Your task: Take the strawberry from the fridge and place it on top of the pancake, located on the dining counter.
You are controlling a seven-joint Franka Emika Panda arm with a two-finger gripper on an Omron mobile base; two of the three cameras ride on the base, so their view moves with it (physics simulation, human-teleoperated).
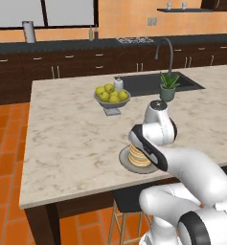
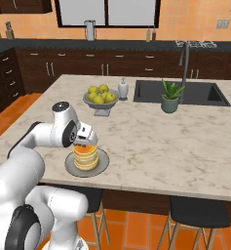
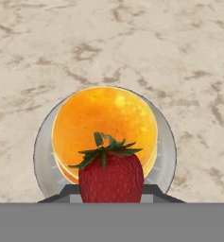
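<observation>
I have the gripper clamped on the strawberry, poised just above the pancake on its grey plate at the near edge of the dining counter, and if I release off-centre the berry could roll off the stack.

The strawberry is red with a green leafy cap, lying on its side with the cap pointing away from the fingers, clamped between the two dark finger tips at the bottom of the hand view and poised right above the pancake. The pancake is a short golden-tan stack with a glossy orange top, sitting centred on a round grey plate. The plate rests on the dining counter, a beige marbled island top, near its front edge.
</observation>
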